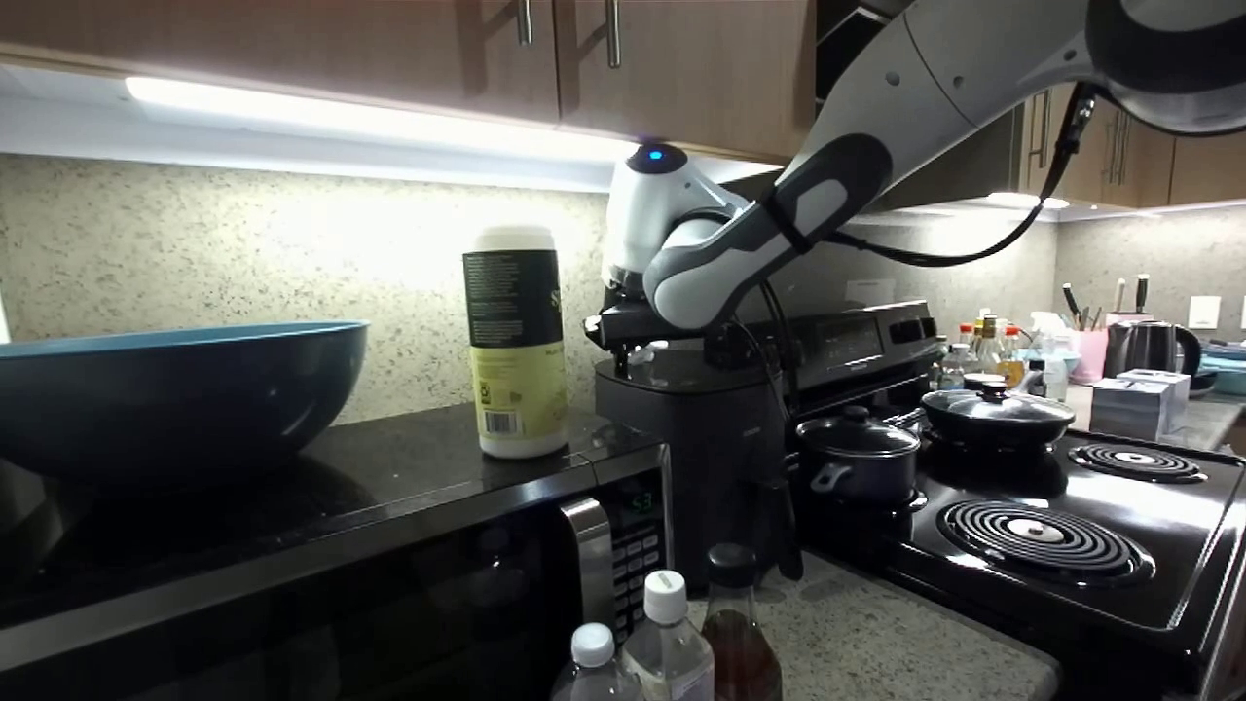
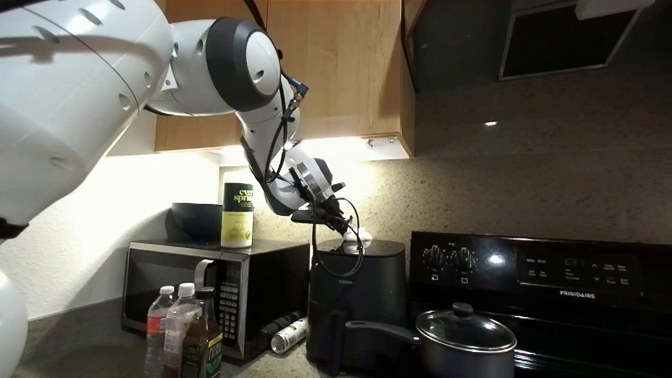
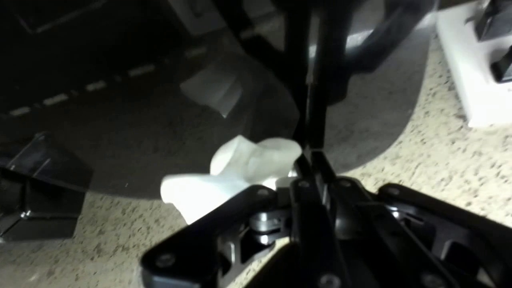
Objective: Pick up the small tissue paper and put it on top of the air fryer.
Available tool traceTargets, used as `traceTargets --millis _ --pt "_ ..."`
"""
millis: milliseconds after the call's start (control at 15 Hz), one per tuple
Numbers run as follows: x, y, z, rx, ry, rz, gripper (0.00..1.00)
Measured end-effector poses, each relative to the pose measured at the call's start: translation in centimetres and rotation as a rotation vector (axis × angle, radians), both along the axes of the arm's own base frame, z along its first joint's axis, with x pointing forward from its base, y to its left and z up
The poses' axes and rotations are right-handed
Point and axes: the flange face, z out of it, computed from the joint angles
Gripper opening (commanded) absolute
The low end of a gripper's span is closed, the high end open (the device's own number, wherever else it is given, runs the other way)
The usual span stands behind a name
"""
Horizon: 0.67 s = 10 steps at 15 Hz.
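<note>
The small tissue paper is a white crumpled wad at my fingertips, in the wrist view [image 3: 236, 176] and in both exterior views [image 1: 646, 351] [image 2: 359, 235]. My gripper [image 3: 312, 156] is nearly closed; the wad bulges out beside one finger and looks pinched at the tips. The pinched part is hidden between the fingers. The gripper [image 1: 621, 362] is over the black air fryer [image 1: 681, 438], near the back of its flat glossy top. The air fryer also shows in an exterior view [image 2: 357, 294]. The tissue's reflection on the top appears apart from it in the wrist view.
A black microwave [image 2: 184, 286] stands beside the air fryer, bearing a tall wipes canister [image 1: 516, 360] and a dark blue bowl [image 1: 175, 389]. The stove with a lidded pot [image 2: 464, 346] is on the other side. Wall cabinets [image 1: 681, 68] hang close above the wrist. Bottles [image 2: 184, 331] stand in front.
</note>
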Motion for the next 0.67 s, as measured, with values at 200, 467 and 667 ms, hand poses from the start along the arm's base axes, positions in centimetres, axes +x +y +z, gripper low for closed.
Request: traceTargets --millis 200,467,667 --pt "-0.5 -0.4 0.1 0.06 -0.001 0.118 0.07" --pt "-1.0 -1.0 0.2 0.14 -0.001 0.244 0.07" --pt "-1.4 -1.0 0.3 0.17 0.006 0.287 0.07"
